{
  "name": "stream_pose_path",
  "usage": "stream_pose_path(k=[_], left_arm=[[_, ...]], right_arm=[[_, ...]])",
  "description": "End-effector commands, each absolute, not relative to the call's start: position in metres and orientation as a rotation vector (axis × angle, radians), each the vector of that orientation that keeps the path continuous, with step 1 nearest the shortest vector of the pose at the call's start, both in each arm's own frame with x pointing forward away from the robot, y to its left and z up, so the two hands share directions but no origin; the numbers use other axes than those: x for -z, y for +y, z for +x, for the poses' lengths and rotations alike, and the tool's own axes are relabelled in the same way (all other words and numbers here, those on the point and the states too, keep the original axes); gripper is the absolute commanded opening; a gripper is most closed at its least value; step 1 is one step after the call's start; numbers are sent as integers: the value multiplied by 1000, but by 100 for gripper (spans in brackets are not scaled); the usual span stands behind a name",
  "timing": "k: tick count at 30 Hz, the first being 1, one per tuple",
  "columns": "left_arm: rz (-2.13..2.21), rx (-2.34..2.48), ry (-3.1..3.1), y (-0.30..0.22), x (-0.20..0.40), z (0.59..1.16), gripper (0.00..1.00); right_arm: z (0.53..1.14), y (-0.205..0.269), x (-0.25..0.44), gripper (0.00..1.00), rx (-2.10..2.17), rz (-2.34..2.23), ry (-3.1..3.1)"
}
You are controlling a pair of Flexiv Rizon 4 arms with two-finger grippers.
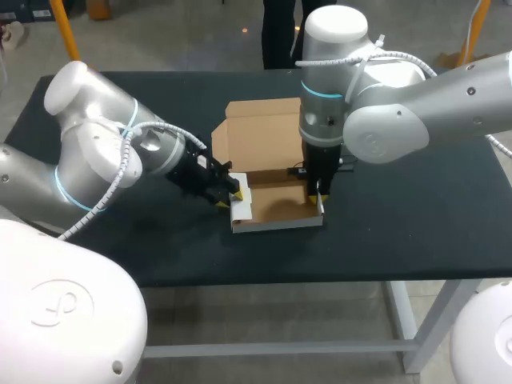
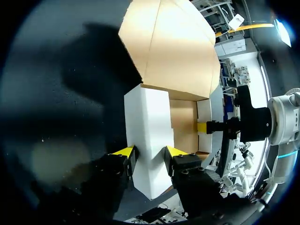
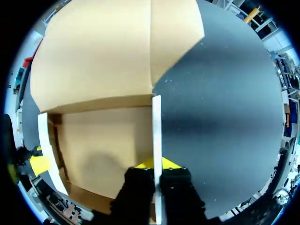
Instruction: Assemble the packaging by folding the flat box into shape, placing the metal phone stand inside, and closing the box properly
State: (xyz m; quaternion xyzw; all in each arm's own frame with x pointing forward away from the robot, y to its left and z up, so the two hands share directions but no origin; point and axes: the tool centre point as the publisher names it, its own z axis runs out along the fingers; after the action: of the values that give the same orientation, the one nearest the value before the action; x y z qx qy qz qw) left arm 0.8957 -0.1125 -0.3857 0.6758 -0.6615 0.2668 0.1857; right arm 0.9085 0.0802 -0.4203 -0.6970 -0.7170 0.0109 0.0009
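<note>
Two sets of jaws on opposite walls — one box (image 1: 264, 136)

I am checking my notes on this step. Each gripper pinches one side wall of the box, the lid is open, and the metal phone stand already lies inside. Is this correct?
Not quite: the box is empty, no phone stand in it; the right wrist view shows only its bare cardboard floor. Also, only the right gripper pinches a side wall; the left gripper is still part open around the other. The lid is open.

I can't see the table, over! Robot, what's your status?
Left gripper part open around box left wall; right gripper shut on its right wall. Lid open, nothing inside yet. Nothing in the way.
</note>
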Motion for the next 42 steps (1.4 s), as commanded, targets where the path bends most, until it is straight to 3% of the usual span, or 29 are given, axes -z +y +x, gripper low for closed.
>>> stream_pose_path(k=[1, 10, 25, 36, 42], left_arm=[[2055, -560, -1989, -122, 389, 898, 41], [2156, -425, -2065, -124, 396, 901, 31], [2326, -175, -2207, -127, 409, 904, 23], [2406, -67, -2255, -126, 415, 906, 22], [2425, -26, -2271, -127, 419, 907, 12]], right_arm=[[909, 82, 419, 0, -40, -2187, -2251], [909, 82, 419, 0, -40, -2187, -2251], [909, 82, 419, 0, -40, -2187, -2251], [909, 82, 419, 0, -40, -2187, -2251], [909, 82, 419, 0, -40, -2187, -2251]])
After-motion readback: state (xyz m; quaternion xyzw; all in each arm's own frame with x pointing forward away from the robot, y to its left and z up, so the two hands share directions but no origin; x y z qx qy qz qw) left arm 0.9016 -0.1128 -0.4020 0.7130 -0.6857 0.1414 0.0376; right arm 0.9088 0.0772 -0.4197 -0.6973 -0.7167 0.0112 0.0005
